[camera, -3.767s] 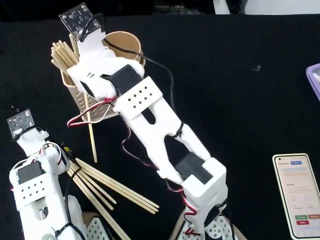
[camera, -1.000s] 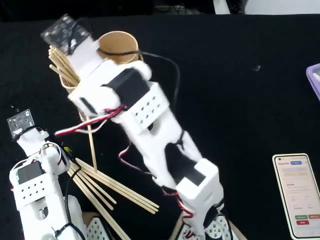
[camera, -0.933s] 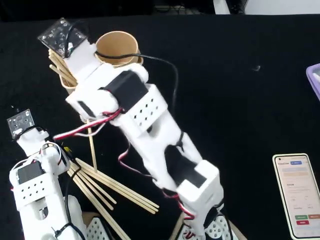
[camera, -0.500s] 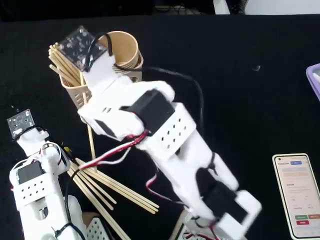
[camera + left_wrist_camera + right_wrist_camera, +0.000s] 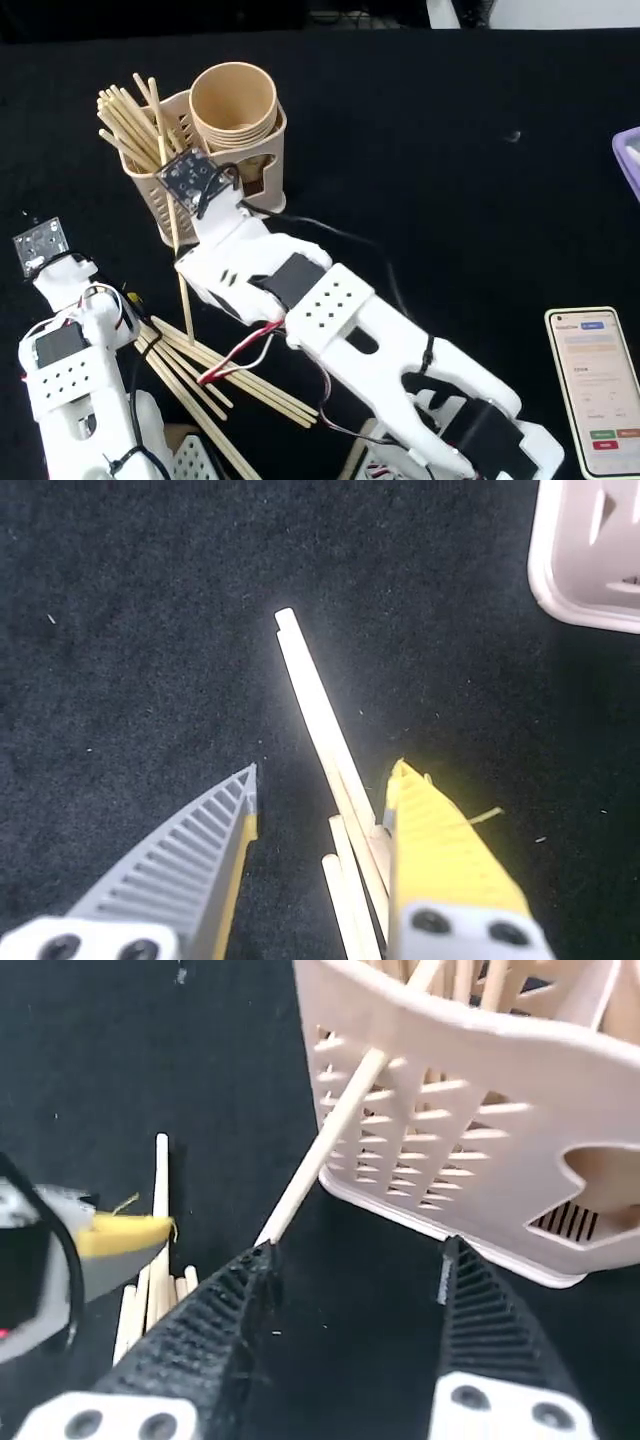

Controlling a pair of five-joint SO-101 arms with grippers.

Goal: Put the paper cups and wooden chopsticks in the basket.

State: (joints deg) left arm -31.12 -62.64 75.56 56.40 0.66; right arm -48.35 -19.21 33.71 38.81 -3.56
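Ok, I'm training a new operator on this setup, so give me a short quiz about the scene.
1. True or false: the paper cups sit stacked inside the basket.
2. The right end effector is: A) shut on a chopstick, B) open and empty, C) shut on a cup.
3. Fill in: loose wooden ___ lie between the open jaws of the left end effector.
Key: 1 true; 2 B; 3 chopsticks.

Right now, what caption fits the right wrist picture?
Open black fingers before the white basket, a chopstick leaning against its rim, loose chopsticks lying nearby.
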